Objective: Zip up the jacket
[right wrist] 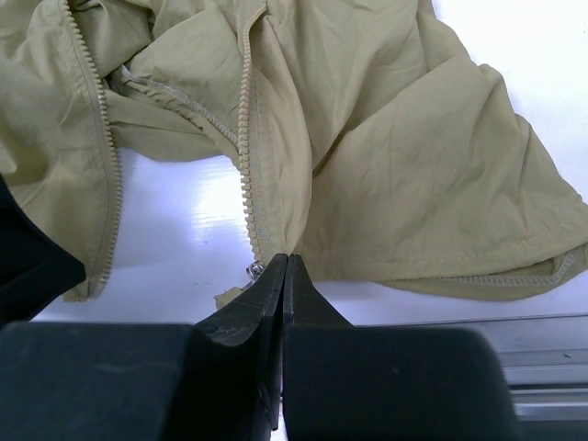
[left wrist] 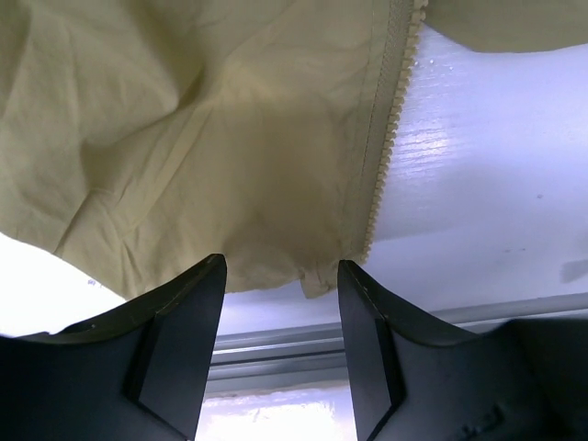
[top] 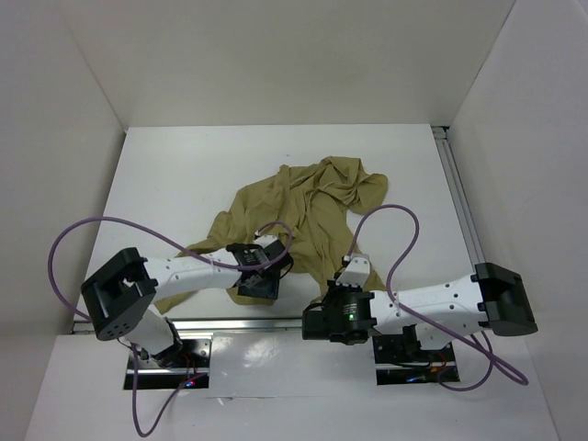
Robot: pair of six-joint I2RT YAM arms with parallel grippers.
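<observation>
The khaki jacket (top: 303, 207) lies crumpled and unzipped in the middle of the white table. My left gripper (top: 262, 276) is over its lower left front. In the left wrist view this gripper (left wrist: 280, 303) is open, with the jacket's bottom hem corner (left wrist: 317, 276) and the end of one zipper row (left wrist: 381, 175) just beyond the fingertips. My right gripper (right wrist: 285, 262) is shut, its tips pinched at the hem beside the other zipper row (right wrist: 246, 138). The metal slider (right wrist: 255, 269) sits just left of the tips.
An aluminium rail (top: 276, 323) runs along the near table edge, close under both grippers, and shows in the left wrist view (left wrist: 276, 344). White walls enclose the table. Purple cables loop from both arms (top: 404, 230).
</observation>
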